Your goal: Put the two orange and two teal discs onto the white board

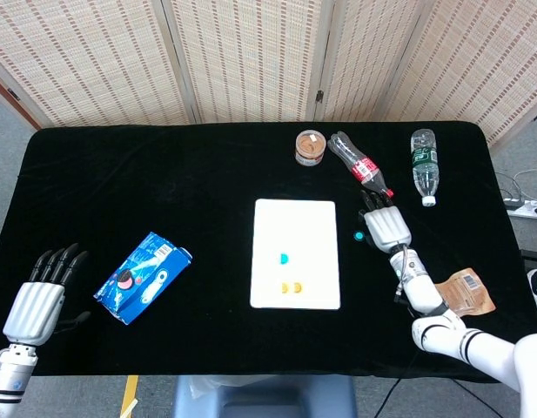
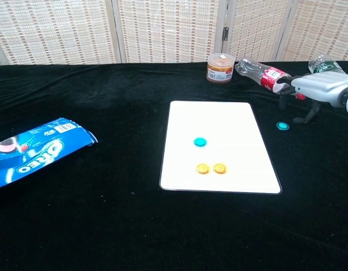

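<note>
The white board [image 1: 294, 252] [image 2: 219, 144] lies at the table's middle. On it sit two orange discs [image 1: 291, 286] [image 2: 211, 168] side by side and one teal disc [image 1: 283, 259] [image 2: 200, 141]. A second teal disc [image 1: 359, 235] [image 2: 282, 126] lies on the black cloth just right of the board. My right hand [image 1: 385, 225] [image 2: 316, 90] hovers just right of that disc, fingers apart and holding nothing. My left hand [image 1: 42, 296] is at the front left edge, open and empty, seen only in the head view.
A blue Oreo pack [image 1: 142, 276] [image 2: 32, 149] lies at the left. A brown jar [image 1: 311, 146] [image 2: 220, 67], a red-labelled bottle [image 1: 359, 165] [image 2: 267, 73] and a green-labelled bottle [image 1: 424, 165] [image 2: 329, 70] stand or lie at the back right. A brown pouch [image 1: 455, 296] is at the right front.
</note>
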Controlling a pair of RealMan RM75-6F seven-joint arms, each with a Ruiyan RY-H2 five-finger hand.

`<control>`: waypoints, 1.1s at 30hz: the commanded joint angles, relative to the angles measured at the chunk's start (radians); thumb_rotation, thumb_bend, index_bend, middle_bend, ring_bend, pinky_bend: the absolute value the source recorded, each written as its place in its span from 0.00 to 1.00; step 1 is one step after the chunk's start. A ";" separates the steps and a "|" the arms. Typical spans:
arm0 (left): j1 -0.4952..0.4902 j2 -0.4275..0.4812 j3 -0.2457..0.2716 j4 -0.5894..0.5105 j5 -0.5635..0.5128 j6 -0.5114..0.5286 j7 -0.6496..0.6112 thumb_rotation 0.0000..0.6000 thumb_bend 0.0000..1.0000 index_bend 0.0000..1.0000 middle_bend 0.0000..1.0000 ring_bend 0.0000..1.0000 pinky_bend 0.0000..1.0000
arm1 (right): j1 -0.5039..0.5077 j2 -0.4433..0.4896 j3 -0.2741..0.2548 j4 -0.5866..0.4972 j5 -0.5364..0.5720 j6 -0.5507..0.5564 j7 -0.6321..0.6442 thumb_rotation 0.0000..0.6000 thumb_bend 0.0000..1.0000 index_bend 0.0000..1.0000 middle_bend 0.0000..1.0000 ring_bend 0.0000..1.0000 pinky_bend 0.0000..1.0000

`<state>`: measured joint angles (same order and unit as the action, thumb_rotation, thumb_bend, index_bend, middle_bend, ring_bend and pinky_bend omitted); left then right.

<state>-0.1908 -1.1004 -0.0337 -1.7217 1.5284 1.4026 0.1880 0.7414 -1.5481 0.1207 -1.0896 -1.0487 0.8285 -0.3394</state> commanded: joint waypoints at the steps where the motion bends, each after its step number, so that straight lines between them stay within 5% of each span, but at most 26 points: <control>1: 0.000 0.001 0.001 -0.003 -0.001 -0.001 0.003 1.00 0.16 0.00 0.00 0.01 0.00 | -0.006 -0.020 -0.006 0.026 -0.015 -0.010 0.018 1.00 0.43 0.38 0.00 0.00 0.00; 33: -0.007 0.002 0.004 -0.003 -0.014 -0.016 0.006 1.00 0.16 0.00 0.00 0.01 0.00 | -0.007 -0.119 0.014 0.144 -0.077 -0.026 0.037 1.00 0.43 0.40 0.02 0.00 0.00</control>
<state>-0.1979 -1.0981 -0.0297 -1.7252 1.5148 1.3864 0.1945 0.7342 -1.6664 0.1349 -0.9460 -1.1252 0.8023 -0.3025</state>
